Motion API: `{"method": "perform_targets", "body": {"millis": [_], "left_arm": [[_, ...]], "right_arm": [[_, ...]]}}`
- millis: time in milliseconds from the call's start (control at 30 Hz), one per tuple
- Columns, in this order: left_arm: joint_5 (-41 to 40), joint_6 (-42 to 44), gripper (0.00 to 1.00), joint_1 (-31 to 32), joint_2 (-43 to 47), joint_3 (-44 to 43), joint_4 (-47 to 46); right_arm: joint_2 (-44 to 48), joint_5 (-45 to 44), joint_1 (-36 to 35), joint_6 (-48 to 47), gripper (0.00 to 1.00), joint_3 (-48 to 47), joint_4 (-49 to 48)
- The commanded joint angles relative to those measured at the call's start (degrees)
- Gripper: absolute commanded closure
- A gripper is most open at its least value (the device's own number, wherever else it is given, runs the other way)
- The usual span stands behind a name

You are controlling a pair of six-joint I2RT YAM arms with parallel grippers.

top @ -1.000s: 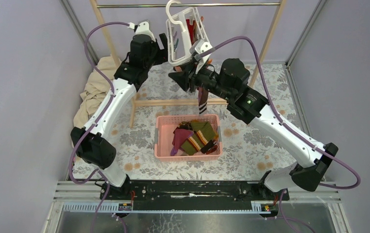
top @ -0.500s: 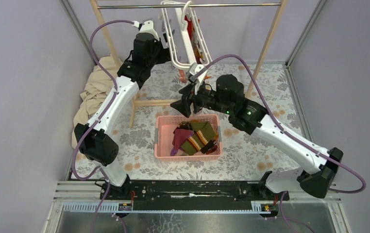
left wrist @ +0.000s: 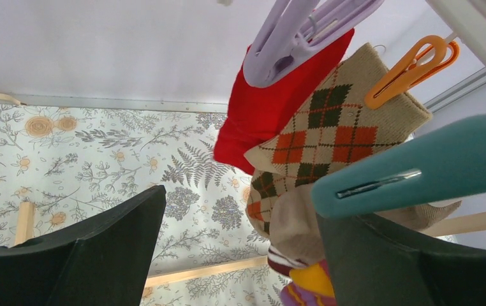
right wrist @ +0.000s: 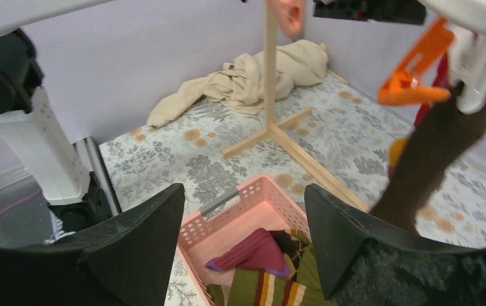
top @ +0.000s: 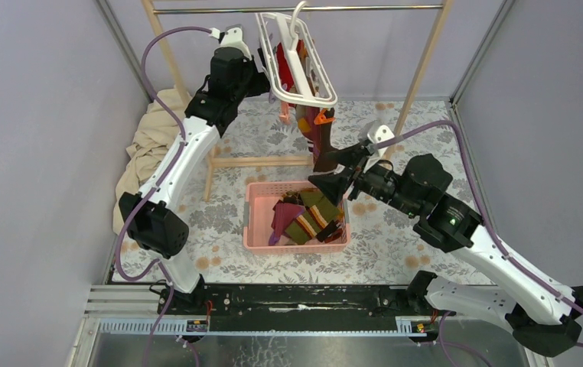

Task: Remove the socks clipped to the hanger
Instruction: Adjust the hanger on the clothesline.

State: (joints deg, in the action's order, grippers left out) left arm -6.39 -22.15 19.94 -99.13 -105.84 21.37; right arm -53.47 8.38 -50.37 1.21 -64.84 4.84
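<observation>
The hanger (top: 296, 57) hung at twelve o'clock in the overhead view, and its clipped socks (top: 313, 134) dangled at eleven o'clock of the right gripper (top: 329, 173), whose jaws stood spread and empty. The left gripper (left wrist: 240, 210) was also spread, gripping nothing, with the argyle sock (left wrist: 330, 127) at one o'clock.

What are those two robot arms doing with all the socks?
They are taking socks off a white hanger that hangs from a rail. The left claw is open, up beside the hanger, right by a red sock and a diamond-patterned sock held by clips. The right claw is open and empty, over the far edge of a pink basket that already holds several socks. More socks are still clipped on.
</observation>
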Motion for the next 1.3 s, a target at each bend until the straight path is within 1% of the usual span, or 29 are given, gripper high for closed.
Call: {"method": "perform_targets", "body": {"millis": [0,100,200,333,500,567,633,700,833,1033,1200,1267], "left_arm": [[0.33,1.05,0.06,0.34,-0.96,-3.32,-0.02],[0.33,1.15,0.06,0.36,-1.13,-3.65,0.16],[0.38,1.15,0.06,0.36,-1.21,-3.92,0.29],[0.32,1.32,0.06,0.36,-1.19,-3.85,0.45],[0.32,1.56,0.06,0.36,-1.00,-3.66,0.52],[0.29,1.71,0.06,0.36,-0.94,-3.62,0.60],[0.30,1.91,0.06,0.36,-0.91,-3.59,0.61],[0.36,2.00,0.06,0.33,-0.89,-3.55,0.61],[0.48,2.16,0.06,0.36,-1.01,-3.33,0.61],[0.73,2.38,0.06,0.27,-1.17,-3.28,0.52],[1.02,2.40,0.06,0.27,-1.49,-3.54,0.46],[1.08,2.46,0.06,0.26,-1.67,-3.65,0.47]], "right_arm": [[2.56,-10.52,-0.08,2.23,0.24,2.76,-1.09],[4.49,-15.41,0.62,2.68,0.23,4.92,-1.96],[5.34,-14.81,3.81,3.74,0.23,6.72,-3.26],[5.00,-6.91,12.22,7.44,0.23,9.17,-6.92],[0.85,3.77,20.92,10.36,0.23,12.55,-13.95],[-0.75,9.89,25.56,13.38,0.24,14.61,-19.70],[-3.10,18.35,30.06,17.06,0.24,16.33,-27.04],[-6.49,23.54,33.23,20.41,0.25,17.33,-34.33],[-13.87,30.53,35.90,24.69,0.24,16.94,-47.46],[-25.23,39.66,36.04,27.78,0.24,11.56,-55.45],[-30.16,44.67,35.93,31.92,0.24,8.96,-61.78],[-31.67,45.97,35.68,33.21,0.22,7.67,-62.70]]}}
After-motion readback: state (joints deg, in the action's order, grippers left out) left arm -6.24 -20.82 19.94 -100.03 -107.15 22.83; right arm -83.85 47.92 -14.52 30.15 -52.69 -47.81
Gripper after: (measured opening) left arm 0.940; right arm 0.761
